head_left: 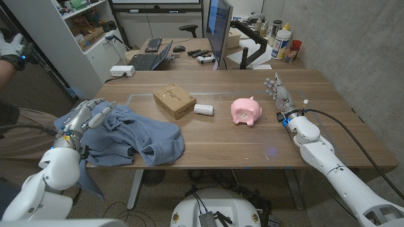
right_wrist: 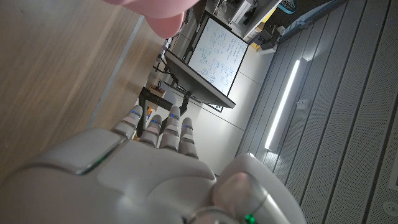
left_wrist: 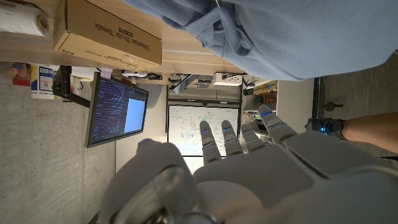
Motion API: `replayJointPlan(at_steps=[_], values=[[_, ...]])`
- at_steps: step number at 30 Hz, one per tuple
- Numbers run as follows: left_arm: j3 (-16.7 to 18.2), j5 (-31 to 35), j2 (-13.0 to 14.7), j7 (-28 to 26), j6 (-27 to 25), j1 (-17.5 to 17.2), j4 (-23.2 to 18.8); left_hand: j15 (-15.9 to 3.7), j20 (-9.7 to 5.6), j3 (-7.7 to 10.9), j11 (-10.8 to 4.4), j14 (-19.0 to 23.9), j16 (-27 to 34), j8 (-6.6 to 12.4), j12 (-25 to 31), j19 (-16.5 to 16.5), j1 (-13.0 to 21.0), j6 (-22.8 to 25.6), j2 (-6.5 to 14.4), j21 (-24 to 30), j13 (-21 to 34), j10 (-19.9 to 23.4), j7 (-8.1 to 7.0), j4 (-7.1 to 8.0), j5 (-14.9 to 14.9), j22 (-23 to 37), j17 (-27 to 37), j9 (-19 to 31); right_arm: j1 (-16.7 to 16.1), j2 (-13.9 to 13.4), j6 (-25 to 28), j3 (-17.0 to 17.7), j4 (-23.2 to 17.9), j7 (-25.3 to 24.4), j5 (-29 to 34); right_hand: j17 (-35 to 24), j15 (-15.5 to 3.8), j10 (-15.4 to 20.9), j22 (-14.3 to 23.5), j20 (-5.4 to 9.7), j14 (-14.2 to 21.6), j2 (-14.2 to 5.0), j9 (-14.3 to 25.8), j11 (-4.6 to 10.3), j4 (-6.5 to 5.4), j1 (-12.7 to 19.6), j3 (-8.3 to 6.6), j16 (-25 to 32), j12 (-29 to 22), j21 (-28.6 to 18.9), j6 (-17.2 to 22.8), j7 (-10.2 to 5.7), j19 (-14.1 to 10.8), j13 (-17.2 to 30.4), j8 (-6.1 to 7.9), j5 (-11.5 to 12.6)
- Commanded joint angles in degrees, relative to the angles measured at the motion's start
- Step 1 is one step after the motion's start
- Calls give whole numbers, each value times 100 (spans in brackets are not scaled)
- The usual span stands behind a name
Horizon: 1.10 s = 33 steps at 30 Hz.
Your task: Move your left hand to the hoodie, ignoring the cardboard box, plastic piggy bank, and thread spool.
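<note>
At the frame's left, the left robot hand (head_left: 85, 117) hovers open-fingered over the blue hoodie (head_left: 129, 135); the right robot hand (head_left: 279, 94) waits open at right.

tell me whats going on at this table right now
A two-armed robot stands at a wooden table. Its left hand is at the edge of a crumpled blue hoodie, fingers spread, apparently holding nothing. Its right hand waits open on the far side, near a pink piggy bank. A cardboard box and a white thread spool sit untouched between them.
</note>
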<state>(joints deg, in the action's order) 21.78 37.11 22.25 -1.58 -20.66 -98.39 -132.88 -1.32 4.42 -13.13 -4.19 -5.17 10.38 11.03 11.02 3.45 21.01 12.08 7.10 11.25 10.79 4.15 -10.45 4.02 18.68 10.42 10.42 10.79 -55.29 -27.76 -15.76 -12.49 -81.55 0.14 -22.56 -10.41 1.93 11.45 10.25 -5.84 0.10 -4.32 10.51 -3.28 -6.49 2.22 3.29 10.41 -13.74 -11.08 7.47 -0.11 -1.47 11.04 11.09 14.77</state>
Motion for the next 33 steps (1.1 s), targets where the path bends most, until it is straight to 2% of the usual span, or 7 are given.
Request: replayJointPlan(at_steps=[1,4,9,12,33], values=[[-113,201,217,129,-232,126,124,7,5,12,-26,-32,40,16,36,-36,67,-22,3,18,11,-11,2,-25,40,15,7,13,-13,45,63,2,24,10,-71,-13,-6,-8,18,-14,-28,-160,20,22,-5,1,-25,22,21,-27,15,-10,35,14,-6,2],[-115,146,185,-27,-143,172,247,1,10,13,-31,-14,48,31,46,-31,66,11,3,21,11,9,-3,-25,41,15,7,13,-28,37,84,6,3,-1,-61,-13,-3,-9,18,-15,-28,-161,20,28,-5,1,-25,22,21,-27,13,-9,35,14,-7,2],[-146,136,253,0,-227,214,303,-12,5,14,-49,13,59,43,59,-2,66,42,2,34,11,40,6,-26,42,15,7,13,-41,24,114,18,-29,-23,-50,-13,-3,-2,18,-11,-31,-161,20,22,-5,1,-26,21,19,-28,15,-6,35,14,-6,2],[-176,141,290,-9,-270,229,340,-10,4,14,-46,11,57,49,60,-3,67,61,1,33,11,43,4,-26,43,15,7,13,-39,22,102,19,-21,-22,-40,-12,-101,-1,18,-1,-45,-163,20,25,-5,2,-28,17,18,-29,13,-6,31,13,-7,2],[-242,-34,465,-91,-426,294,462,-17,5,16,-42,6,55,42,62,-4,67,53,-2,34,11,50,6,-29,49,15,7,13,-34,57,149,21,-12,-60,-36,-10,-113,10,18,13,-50,-163,20,46,-2,5,-32,18,13,-29,19,-4,35,13,-6,3]])
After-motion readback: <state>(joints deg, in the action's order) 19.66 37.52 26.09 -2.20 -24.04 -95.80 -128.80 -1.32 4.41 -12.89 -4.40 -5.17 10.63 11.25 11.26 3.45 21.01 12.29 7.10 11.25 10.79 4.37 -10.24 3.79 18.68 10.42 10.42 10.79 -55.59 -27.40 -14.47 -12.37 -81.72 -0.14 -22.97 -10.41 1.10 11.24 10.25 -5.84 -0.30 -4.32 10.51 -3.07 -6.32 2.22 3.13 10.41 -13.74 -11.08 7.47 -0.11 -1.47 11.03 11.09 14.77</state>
